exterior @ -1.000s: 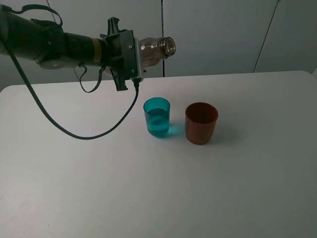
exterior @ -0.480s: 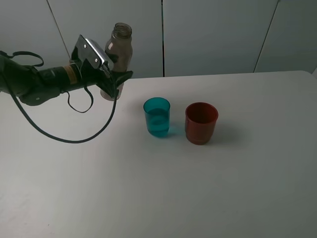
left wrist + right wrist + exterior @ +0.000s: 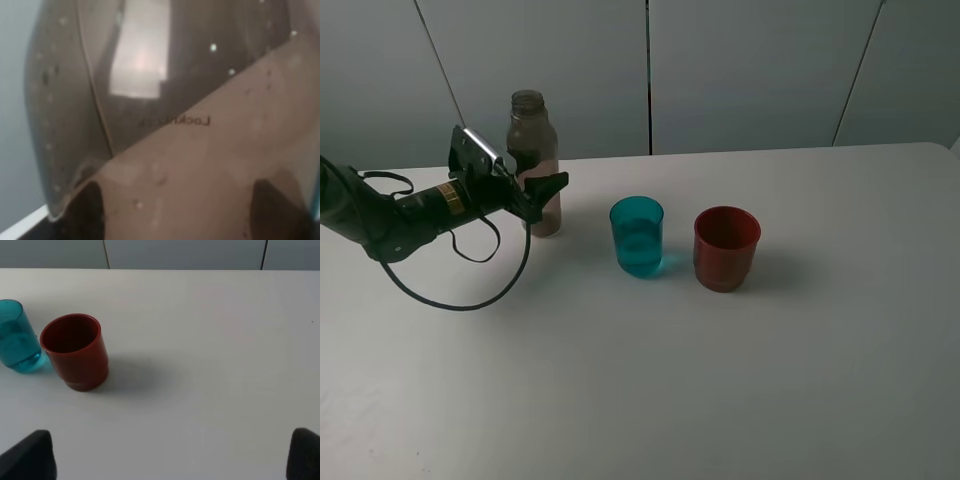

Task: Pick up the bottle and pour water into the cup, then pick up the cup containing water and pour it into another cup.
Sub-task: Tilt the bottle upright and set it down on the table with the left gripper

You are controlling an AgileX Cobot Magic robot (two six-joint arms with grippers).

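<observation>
The smoky brown bottle [image 3: 533, 150] stands upright at the left of the table, its base at the tabletop. My left gripper [image 3: 542, 190] is shut on its lower body from the left. In the left wrist view the bottle [image 3: 200, 165] fills the frame, with dark fingertips [image 3: 85, 212] at its sides. The teal cup [image 3: 637, 235] holds some water and stands to the right of the bottle. The red-brown cup [image 3: 726, 247] stands right beside it. The right wrist view shows both, teal cup [image 3: 17, 337] and red-brown cup [image 3: 75, 350], ahead of my open, empty right gripper [image 3: 165, 460].
The white table [image 3: 720, 380] carries only the bottle and the two cups. A black cable [image 3: 470, 300] loops from the left arm onto the tabletop. Grey wall panels stand behind the table's far edge.
The left arm swung the bottle from a tilted pouring pose above the teal cup back upright, then lowered it leftward to the table.
</observation>
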